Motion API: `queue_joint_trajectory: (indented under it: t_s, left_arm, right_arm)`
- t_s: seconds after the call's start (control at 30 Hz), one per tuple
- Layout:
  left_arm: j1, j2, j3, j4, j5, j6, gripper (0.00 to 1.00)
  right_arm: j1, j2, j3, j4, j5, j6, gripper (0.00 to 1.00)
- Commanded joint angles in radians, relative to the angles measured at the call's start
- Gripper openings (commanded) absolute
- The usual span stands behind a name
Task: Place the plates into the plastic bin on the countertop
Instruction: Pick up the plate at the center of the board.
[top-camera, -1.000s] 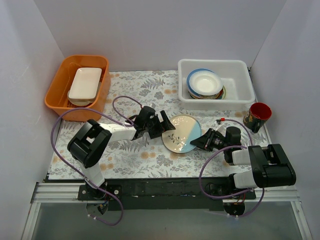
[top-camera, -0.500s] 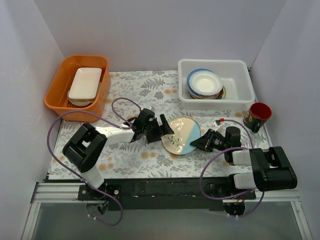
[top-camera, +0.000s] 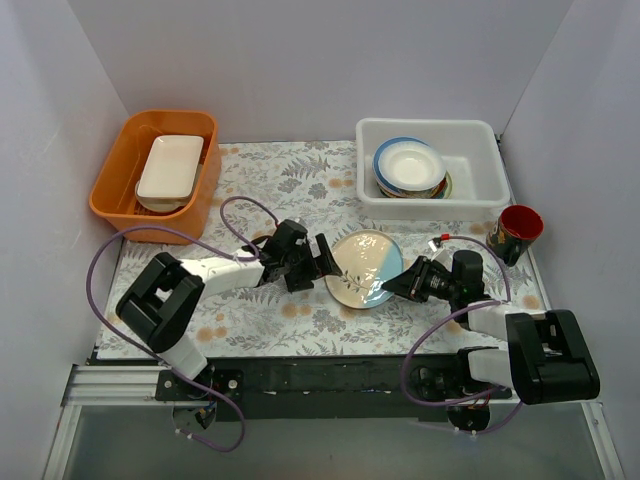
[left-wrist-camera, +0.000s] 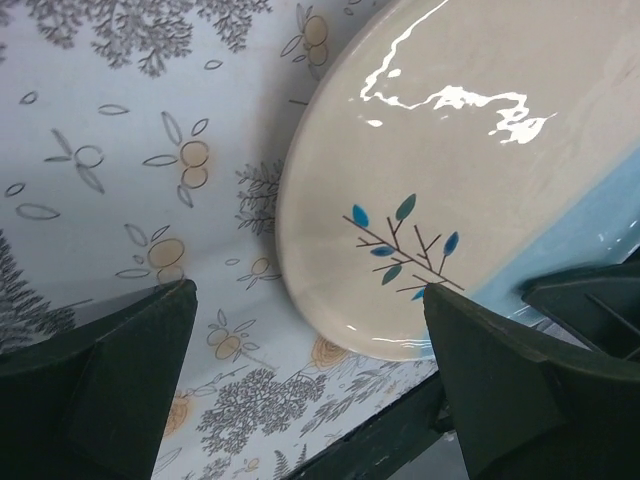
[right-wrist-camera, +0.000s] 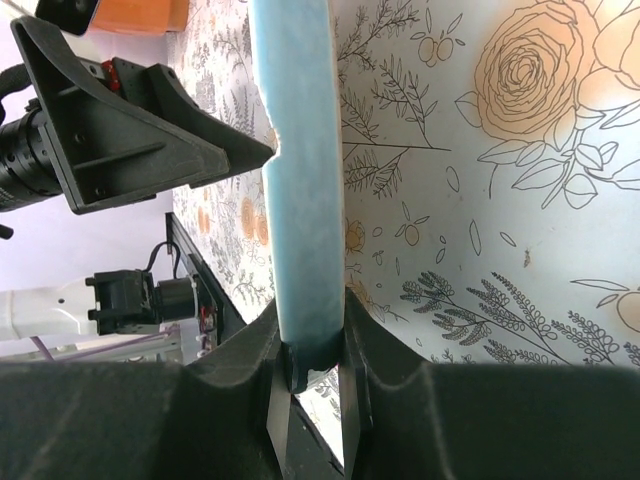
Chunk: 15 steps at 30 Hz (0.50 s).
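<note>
A cream and light blue plate (top-camera: 362, 266) with a leaf sprig lies on the leaf-print countertop (top-camera: 300, 180), its right side tilted up. My right gripper (top-camera: 398, 284) is shut on the plate's light blue rim (right-wrist-camera: 300, 180), which stands edge-on between its jaws (right-wrist-camera: 312, 352). My left gripper (top-camera: 322, 260) is open at the plate's left edge and touches nothing. In the left wrist view the plate (left-wrist-camera: 470, 140) lies ahead of the spread fingers (left-wrist-camera: 110, 370). The white plastic bin (top-camera: 430, 206) at the back right holds a stack of plates (top-camera: 410, 167).
An orange tub (top-camera: 120, 190) with a white rectangular dish (top-camera: 170, 168) stands at the back left. A red cup (top-camera: 519, 228) stands right of the bin's front corner. White walls close in the sides and back.
The left gripper has shifted slightly toward the near edge beside the plate. The right gripper keeps its hold on the plate's rim.
</note>
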Motion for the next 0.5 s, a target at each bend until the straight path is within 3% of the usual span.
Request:
queue_joint_trajectory:
  t_s: [0.0,0.47]
  left_arm:
    - [-0.004,-0.087,-0.044,-0.16,-0.073,0.026,0.98]
    - [0.004,-0.349,-0.038,-0.32,-0.15,0.035,0.98]
  right_arm:
    - [0.0,-0.043,0.069,0.031,-0.037,-0.039,0.01]
    - [0.0,-0.133,0.078,-0.074,-0.028,-0.068,0.01]
